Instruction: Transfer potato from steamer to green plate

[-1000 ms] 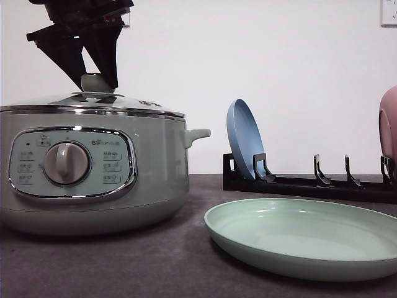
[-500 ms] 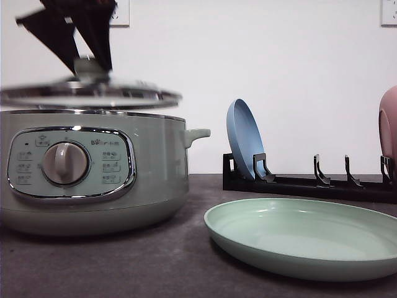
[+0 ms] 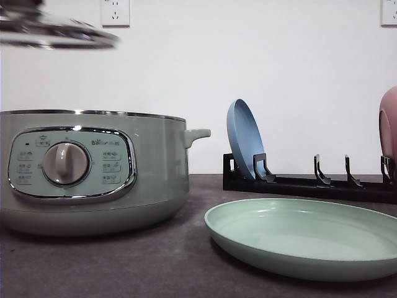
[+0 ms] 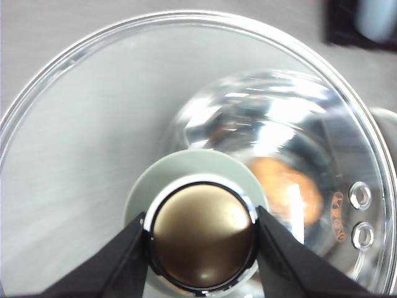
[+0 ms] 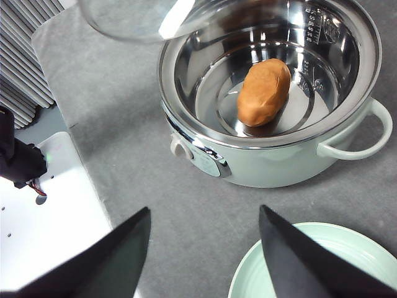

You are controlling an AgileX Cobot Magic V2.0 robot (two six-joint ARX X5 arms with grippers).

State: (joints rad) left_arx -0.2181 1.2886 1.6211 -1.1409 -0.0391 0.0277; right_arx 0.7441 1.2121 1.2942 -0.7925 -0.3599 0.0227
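Potato [image 5: 263, 92]: you see a lumpy, matte orange-brown oval lying in the open steamer [image 5: 273, 158].
Left tool [image 4: 201, 233]: clamped on the lid knob [image 4: 202, 239], glass lid [image 3: 56, 34] aloft.
Right tool [image 5: 205, 248]: spread wide above the tabletop [image 5: 142, 155], beside the green plate [image 5: 310, 267].

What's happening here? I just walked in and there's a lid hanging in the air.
The left gripper is shut on the knob of the glass lid and holds it up above the steamer, leaving the pot open. The potato lies inside on the steel bottom. The right gripper is open, above the table between the steamer and the green plate, which has nothing on it.
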